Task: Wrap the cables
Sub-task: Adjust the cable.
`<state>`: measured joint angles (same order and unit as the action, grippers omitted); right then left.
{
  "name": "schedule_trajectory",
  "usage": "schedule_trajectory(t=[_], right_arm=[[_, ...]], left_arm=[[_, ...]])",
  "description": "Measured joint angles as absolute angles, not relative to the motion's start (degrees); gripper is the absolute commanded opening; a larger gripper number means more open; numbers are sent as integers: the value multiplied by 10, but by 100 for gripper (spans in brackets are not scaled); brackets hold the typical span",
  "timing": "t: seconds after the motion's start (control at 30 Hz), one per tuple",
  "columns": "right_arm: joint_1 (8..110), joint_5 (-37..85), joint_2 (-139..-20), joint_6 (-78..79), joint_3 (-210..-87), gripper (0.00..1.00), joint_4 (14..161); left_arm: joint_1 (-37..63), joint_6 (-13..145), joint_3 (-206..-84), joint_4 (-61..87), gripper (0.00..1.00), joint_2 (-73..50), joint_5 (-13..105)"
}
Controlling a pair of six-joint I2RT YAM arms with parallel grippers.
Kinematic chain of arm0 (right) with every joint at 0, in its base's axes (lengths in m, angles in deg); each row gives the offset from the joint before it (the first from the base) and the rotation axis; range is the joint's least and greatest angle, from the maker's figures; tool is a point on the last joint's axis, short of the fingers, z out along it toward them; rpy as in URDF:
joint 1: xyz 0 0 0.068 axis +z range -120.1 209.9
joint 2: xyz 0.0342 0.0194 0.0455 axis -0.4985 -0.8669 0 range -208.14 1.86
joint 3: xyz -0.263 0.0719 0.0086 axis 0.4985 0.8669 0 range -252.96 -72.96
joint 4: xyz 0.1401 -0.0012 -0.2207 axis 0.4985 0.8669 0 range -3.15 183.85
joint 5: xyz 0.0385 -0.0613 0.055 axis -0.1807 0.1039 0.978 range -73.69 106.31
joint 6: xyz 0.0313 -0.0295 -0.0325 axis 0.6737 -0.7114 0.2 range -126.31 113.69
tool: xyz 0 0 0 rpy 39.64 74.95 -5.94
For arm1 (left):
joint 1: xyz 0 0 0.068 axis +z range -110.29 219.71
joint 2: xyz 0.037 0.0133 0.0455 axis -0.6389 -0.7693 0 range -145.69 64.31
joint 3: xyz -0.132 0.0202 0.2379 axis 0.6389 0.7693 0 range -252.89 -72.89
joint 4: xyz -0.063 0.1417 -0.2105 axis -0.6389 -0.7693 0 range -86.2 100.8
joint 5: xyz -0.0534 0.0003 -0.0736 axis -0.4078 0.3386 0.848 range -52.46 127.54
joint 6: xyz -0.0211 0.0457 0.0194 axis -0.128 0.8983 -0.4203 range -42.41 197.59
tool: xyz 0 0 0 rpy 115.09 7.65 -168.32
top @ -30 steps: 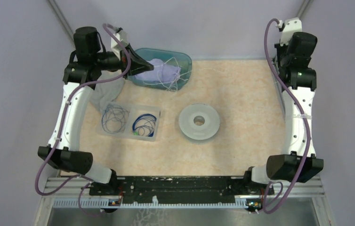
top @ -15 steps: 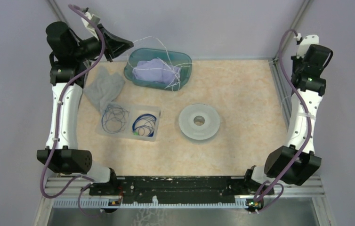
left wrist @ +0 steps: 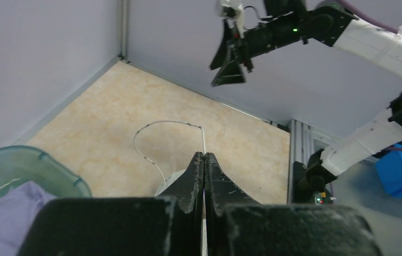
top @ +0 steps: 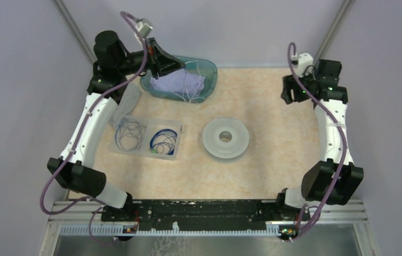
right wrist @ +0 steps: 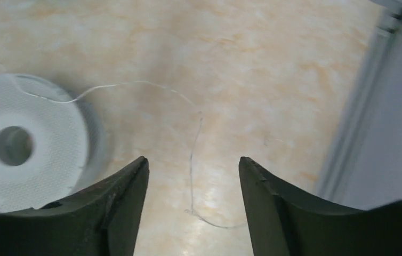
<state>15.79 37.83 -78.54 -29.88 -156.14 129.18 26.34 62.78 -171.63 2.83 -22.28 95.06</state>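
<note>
Seen from above, my two arms reached over a beige table (top: 279, 133). The left gripper (left wrist: 204, 157) hung above the teal basin (top: 211, 72) at the far left. Its fingers were pressed together, pinching the whitish cable (left wrist: 159, 124). In the left wrist view, the thin wire came out from between the tips and arched away in a loop over the table. I judged it was held high so the strand would lift free of the tangle lying on the purple cloth (top: 172, 82) inside the basin.

The right gripper (right wrist: 193, 162) hovered above the surface near the far right edge, its fingers spread with nothing between them. Below it a pale wire, apparently the same one, trailed across the top of the white spool (right wrist: 28, 138). From there it curved over the bare table and ran down between the spread fingers in the right wrist view. I read that pose as lining up to take the loose length, so the wire could be drawn taut between both arms and wound. I could not tell whether any of it was already wound round the spool.

The blue cables (top: 161, 140) lay coiled in the two compartments of a clear tray (top: 179, 124), left of the spool. A grey cloth (top: 127, 101) lay between tray and basin, partly under the left arm.
</note>
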Motion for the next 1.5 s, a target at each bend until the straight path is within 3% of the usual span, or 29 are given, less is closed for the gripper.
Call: schedule_trajectory(t=[0.3,0.6,0.9,1.33,1.5], right_arm=[[306,607,-796,-249,-1563,66,1263],[402,769,-790,-12,-1434,59,939],[469,801,-797,37,-1383,61,842],[545,753,-797,-153,-1376,55,983],[559,739,-797,-188,-1376,46,1007]], left_arm=[[193,517,-1716,92,0,-278,946],[186,417,-1716,156,0,-300,946],[182,386,-1716,181,0,-300,943],[180,356,-1716,181,0,-303,920],[178,349,-1712,181,0,-303,919]])
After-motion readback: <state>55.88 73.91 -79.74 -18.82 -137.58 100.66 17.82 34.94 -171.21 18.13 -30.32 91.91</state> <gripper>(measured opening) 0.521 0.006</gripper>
